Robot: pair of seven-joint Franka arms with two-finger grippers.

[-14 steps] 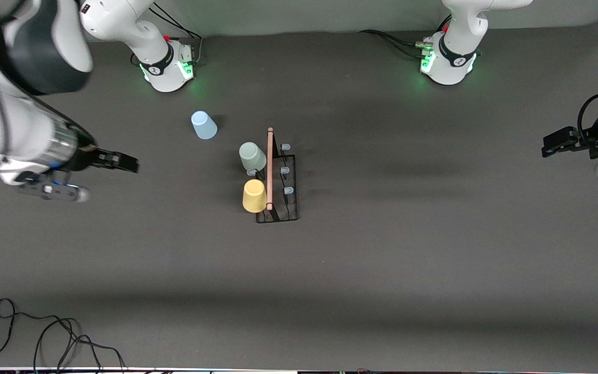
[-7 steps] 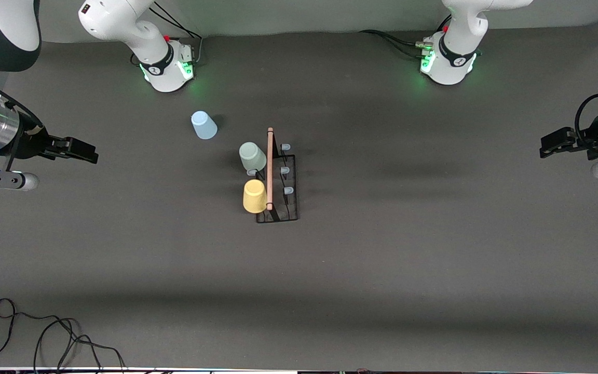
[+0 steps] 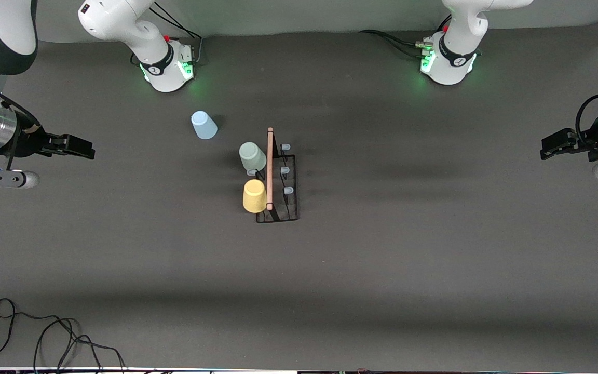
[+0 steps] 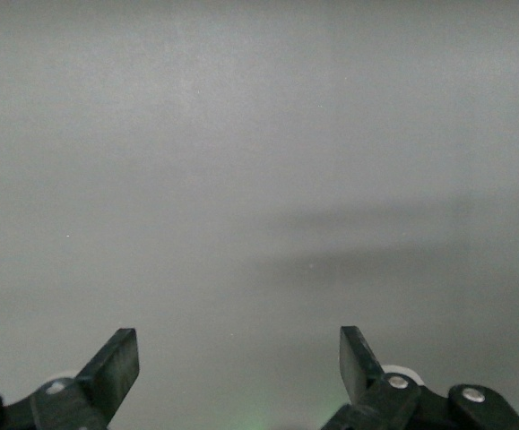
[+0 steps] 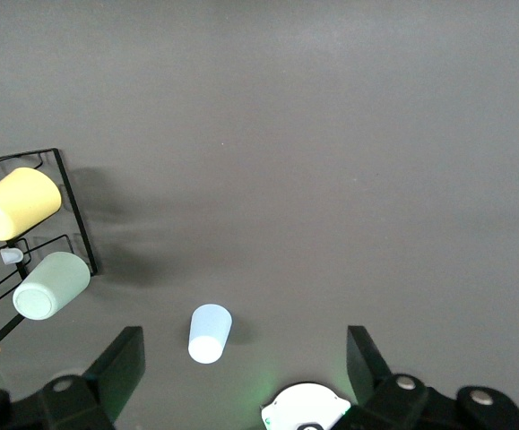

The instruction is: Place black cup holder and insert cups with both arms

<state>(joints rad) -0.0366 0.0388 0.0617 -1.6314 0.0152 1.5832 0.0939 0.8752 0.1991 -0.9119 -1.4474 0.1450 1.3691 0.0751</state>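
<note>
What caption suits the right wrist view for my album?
Open right gripper above a light blue cup on the table, yellow cup and green cup racked.

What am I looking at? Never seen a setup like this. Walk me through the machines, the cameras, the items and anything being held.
Two white robot arms share a dark table. One camera looks down from above; one sits on each wrist. The left hand waits open over bare table at its end. The right hand hangs open at its end, holding nothing. Mid-table stands the black cup holder, with the pale green cup and yellow cup on its pegs. The light blue cup stands apart, nearer the right arm's base.
</note>
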